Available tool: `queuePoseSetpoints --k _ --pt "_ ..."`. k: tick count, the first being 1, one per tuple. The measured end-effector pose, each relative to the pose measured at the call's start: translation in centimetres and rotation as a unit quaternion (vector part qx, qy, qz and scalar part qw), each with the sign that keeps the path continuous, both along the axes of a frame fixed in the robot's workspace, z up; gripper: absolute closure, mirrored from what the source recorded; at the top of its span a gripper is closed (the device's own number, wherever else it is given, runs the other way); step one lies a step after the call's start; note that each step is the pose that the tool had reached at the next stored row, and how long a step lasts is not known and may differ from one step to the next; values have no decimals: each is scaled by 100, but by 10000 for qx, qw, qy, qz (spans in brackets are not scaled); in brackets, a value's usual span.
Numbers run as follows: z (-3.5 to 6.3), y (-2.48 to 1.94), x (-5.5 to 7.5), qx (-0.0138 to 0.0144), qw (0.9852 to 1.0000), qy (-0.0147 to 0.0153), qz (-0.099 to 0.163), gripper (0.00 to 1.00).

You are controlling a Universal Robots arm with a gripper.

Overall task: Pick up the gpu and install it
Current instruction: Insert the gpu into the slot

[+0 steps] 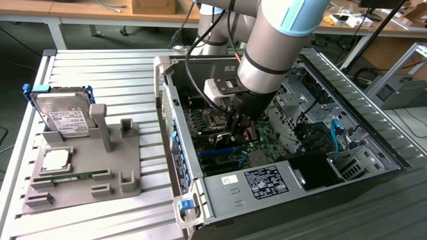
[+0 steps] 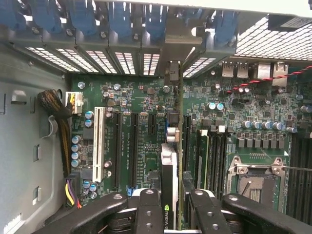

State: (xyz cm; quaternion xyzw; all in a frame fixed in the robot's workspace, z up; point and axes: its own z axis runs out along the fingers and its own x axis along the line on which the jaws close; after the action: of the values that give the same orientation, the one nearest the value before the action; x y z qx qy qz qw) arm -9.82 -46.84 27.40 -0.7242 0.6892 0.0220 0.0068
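Note:
The gpu point(image 2: 169, 165) stands on edge over the green motherboard point(image 2: 141, 97), its black-and-white cooler side facing one finger. Its far end reaches the case's rear slot openings point(image 2: 153, 63). It runs in line with the long black expansion slots, and I cannot tell whether it is seated in one. My gripper point(image 2: 173, 214) is shut on the gpu, with a black finger point(image 2: 148, 209) on each side of the card. In the exterior view my gripper point(image 1: 241, 131) is lowered deep inside the open computer case point(image 1: 360, 100), above the motherboard's middle.
A grey fixture tray point(image 1: 130, 170) at the exterior view's left holds a silver hard drive point(image 1: 63, 117), a square processor point(image 1: 55, 159) and a slim memory stick point(image 1: 73, 176). Inside the case are the power supply point(image 1: 263, 182), a white slot point(image 2: 99, 144), the processor socket point(image 2: 256, 183) and a cable bundle point(image 2: 61, 126).

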Motion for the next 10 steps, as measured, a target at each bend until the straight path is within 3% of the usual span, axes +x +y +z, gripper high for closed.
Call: queuePoseSetpoints --k 10 --pt "-16 -1 0 -2 10000 1 0 73"
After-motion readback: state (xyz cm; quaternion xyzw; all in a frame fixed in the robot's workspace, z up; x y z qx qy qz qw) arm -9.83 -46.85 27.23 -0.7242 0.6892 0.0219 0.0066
